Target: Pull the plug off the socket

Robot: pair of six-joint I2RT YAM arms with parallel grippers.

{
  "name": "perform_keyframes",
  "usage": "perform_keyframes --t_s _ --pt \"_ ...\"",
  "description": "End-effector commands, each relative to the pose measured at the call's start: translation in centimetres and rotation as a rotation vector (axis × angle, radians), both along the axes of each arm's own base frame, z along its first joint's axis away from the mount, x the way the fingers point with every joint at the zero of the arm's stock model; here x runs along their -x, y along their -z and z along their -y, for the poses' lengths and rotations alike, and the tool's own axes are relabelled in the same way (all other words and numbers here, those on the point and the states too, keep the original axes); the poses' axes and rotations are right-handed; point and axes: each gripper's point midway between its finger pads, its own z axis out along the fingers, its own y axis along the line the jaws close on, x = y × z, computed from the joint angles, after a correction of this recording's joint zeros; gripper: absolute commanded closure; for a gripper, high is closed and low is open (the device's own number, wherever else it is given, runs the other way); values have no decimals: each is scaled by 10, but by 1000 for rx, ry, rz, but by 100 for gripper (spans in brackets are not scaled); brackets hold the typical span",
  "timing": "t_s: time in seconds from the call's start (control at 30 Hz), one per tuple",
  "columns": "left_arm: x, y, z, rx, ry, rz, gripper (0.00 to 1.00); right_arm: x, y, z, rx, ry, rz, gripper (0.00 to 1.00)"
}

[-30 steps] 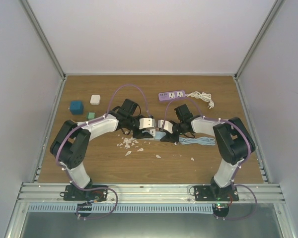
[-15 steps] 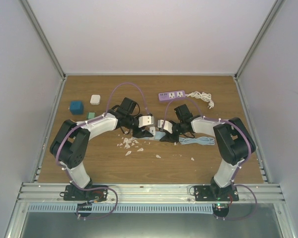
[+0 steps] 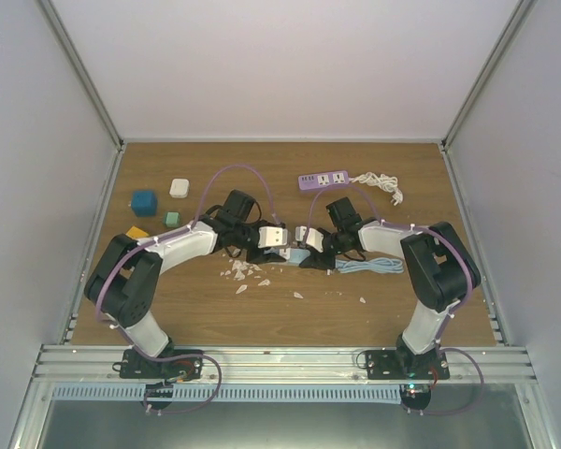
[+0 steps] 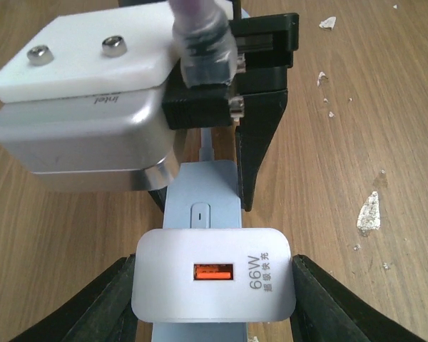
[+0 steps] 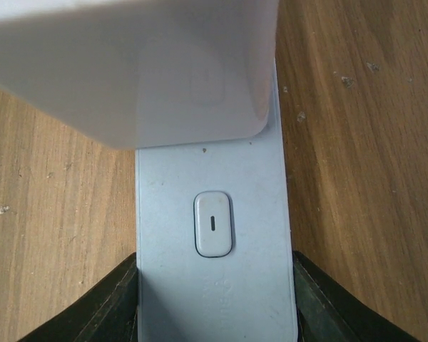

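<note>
Right wrist view: plug (image 5: pixel 128 64) blurred, cut by top edge; socket strip (image 5: pixel 214 299) runs off bottom edge.

A white 66W charger (image 4: pixel 214 274) with an orange USB port sits plugged into a pale blue power strip (image 4: pixel 200 187). The left gripper (image 4: pixel 214 288) clasps it, black fingers (image 4: pixel 103 303) touching both its sides. Beyond, the right gripper (image 4: pixel 251 135) and its silver camera (image 4: pixel 78 135) sit over the strip; white crumbs (image 4: pixel 369 211) dot the wooden table (image 4: pixel 385 107)
</note>
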Motion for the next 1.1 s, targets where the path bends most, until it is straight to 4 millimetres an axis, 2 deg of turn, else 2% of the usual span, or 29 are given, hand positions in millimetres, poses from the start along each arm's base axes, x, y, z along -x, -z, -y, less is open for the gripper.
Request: perform_keyframes --t_s 0.0,0.17,0.33,0.63,0.83,1.07 --pt "12 -41 13 112 89 64 66 -13 20 18 98 106 -17 81" --pt "9 -51 16 163 50 -63 66 -14 21 19 107 111 -14 81" --pt "10 -47 13 153 55 -76 66 -13 21 18 107 108 -17 82" --pt "-5 -40 -8 97 -23 -97 66 -11 19 18 107 102 -15 81" --pt "-21 -41 -35 34 -146 -143 66 -10 19 18 102 102 -14 80" --pt "-53 -45 -92 -55 -370 -218 66 -11 19 19 107 101 -6 77"
